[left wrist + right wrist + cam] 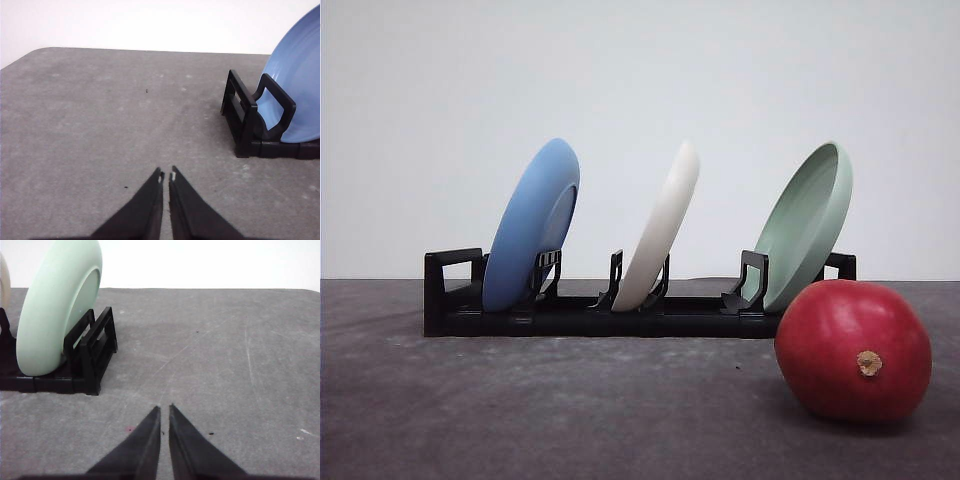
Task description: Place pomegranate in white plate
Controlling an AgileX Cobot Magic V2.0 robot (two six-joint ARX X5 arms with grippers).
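The glossy red pomegranate lies on the grey table at the front right, its tan stem nub facing the camera. The white plate stands on edge in the middle slot of a black rack; a sliver of it shows in the right wrist view. My left gripper hovers over bare table short of the rack's blue-plate end, fingers together and holding nothing. Over bare table beside the rack's green-plate end, my right gripper is likewise shut and holds nothing.
A blue plate leans in the rack's left slot and a pale green plate in its right slot. The rack's end posts stand near each gripper. A white wall is behind.
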